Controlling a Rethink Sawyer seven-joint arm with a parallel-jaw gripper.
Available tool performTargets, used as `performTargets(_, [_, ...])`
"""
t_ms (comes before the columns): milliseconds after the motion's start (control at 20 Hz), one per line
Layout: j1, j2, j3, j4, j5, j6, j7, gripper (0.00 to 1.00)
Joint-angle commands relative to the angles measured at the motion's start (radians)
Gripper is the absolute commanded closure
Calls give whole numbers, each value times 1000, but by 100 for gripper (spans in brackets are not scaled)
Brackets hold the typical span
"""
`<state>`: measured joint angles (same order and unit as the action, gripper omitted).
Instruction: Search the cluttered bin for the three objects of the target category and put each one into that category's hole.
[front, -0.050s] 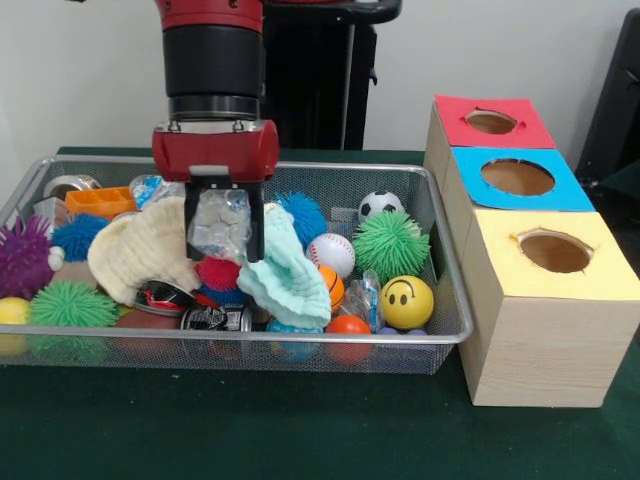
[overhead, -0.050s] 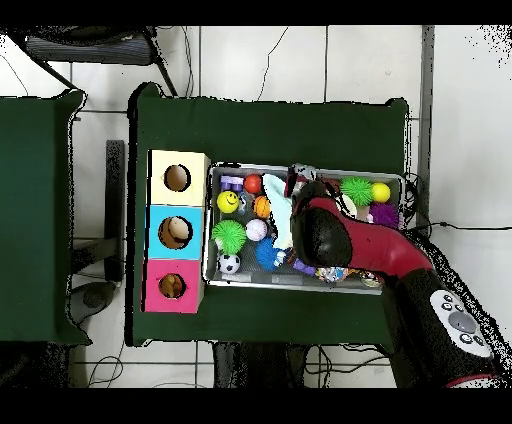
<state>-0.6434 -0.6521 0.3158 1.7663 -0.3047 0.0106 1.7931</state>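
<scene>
Claw (front, -0.050s: 224, 222) clamped on a crumpled clear plastic packet (front, -0.050s: 220, 226), held just above the clutter near the middle of the wire bin (front, -0.050s: 330, 353). Black fingers (front, -0.050s: 256, 232) pressed to either side of the packet, red wrist block directly above.

Crowded close around the packet: cream knitted cloth (front, -0.050s: 143, 251) bunched just to the left in the front view, mint-green cloth (front, -0.050s: 288, 268) draped just to the right, red spiky ball (front, -0.050s: 218, 272) right beneath, blue spiky ball (front, -0.050s: 302, 214) behind the mint cloth. Below those, a crushed dark can (front, -0.050s: 217, 318) and a red-and-black toy (front, -0.050s: 165, 297) against the bin's front wall.

Farther right of the packet: baseball (front, -0.050s: 332, 253), green spiky ball (front, -0.050s: 390, 245), small soccer ball (front, -0.050s: 380, 205), yellow smiley ball (front, -0.050s: 407, 302), orange ball (front, -0.050s: 347, 326). Farther left: purple spiky ball (front, -0.050s: 22, 256), another green spiky ball (front, -0.050s: 72, 304), orange plastic piece (front, -0.050s: 100, 202), tape roll (front, -0.050s: 68, 186).

Outside the bin to the right, on the green desk (front, -0.050s: 250, 430): wooden box (front, -0.050s: 540, 330) with three round holes, tops coloured red (front, -0.050s: 490, 122), blue (front, -0.050s: 517, 178) and yellow (front, -0.050s: 555, 252). From overhead, arm (overhead, -0.050s: 345, 240) lying across the bin and hiding much of that side.
</scene>
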Motion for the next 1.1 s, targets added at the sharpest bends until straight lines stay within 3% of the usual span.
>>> performTargets(50, [109,22,-117,67,-83,-153,120,0])
performTargets(150, [174,44,-195,59,-75,-214,127,0])
performTargets(200, [218,64,-266,74,-37,-289,161,0])
performTargets(350, [254,113,-323,101,22,-419,204,0])
performTargets(900, [219,133,-292,103,38,-501,214,0])
performTargets(1100, [180,132,-246,114,17,-517,244,0])
